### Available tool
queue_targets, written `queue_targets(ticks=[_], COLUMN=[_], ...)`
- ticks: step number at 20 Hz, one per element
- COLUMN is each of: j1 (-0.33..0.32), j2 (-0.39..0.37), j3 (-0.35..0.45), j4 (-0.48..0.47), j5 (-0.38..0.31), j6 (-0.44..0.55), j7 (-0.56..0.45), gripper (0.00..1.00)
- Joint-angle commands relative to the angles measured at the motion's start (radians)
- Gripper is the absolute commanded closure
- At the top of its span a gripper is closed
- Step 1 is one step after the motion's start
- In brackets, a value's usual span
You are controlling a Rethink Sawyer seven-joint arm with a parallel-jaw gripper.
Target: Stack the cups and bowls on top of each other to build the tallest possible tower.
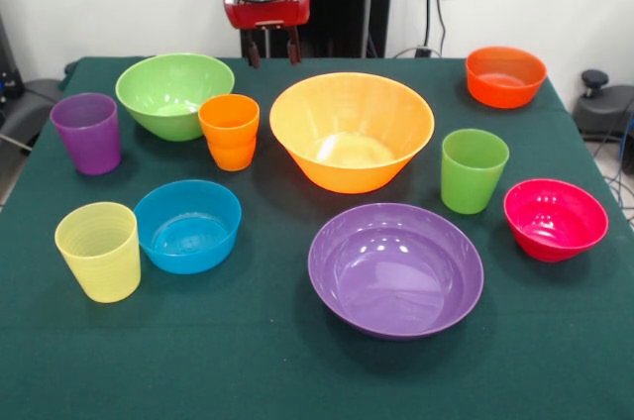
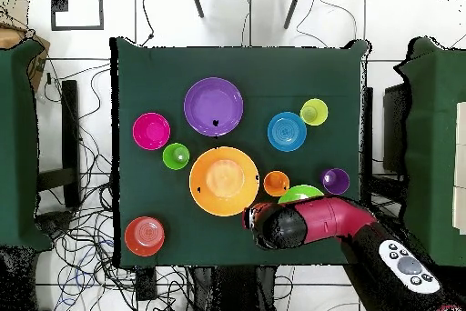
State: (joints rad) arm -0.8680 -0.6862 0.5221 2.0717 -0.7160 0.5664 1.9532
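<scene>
All cups and bowls stand apart and upright on the green table; none rests on another. The large orange-yellow bowl (image 1: pixel 351 130) (image 2: pixel 224 180) is in the middle, with the purple bowl (image 1: pixel 395 268) in front of it. At the left are the light green bowl (image 1: pixel 173 93), blue bowl (image 1: pixel 187 225), purple cup (image 1: pixel 86 133), orange cup (image 1: pixel 229 131) and yellow cup (image 1: pixel 98 250). On the right are the green cup (image 1: pixel 474 169), pink-red bowl (image 1: pixel 555 219) and orange-red bowl (image 1: pixel 505 75). My gripper (image 1: pixel 274 52) hangs open and empty above the table's far edge, between the green and orange-yellow bowls.
In the overhead view the red arm (image 2: pixel 309 221) covers part of the light green bowl (image 2: pixel 300 195). Cables lie on the floor around the table (image 2: pixel 273 62). Other green-covered tables stand at both sides.
</scene>
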Motion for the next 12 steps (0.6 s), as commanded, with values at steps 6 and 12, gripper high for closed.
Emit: queue_targets(ticks=[6,12], j1=[0.076,0.056], j2=[0.060,0.056], j3=[0.003,0.007], j4=[-0.124,-0.110], j5=[0.019,0.014], j6=[0.046,0.039], j7=[-0.019,-0.046], gripper=[0.00,0.00])
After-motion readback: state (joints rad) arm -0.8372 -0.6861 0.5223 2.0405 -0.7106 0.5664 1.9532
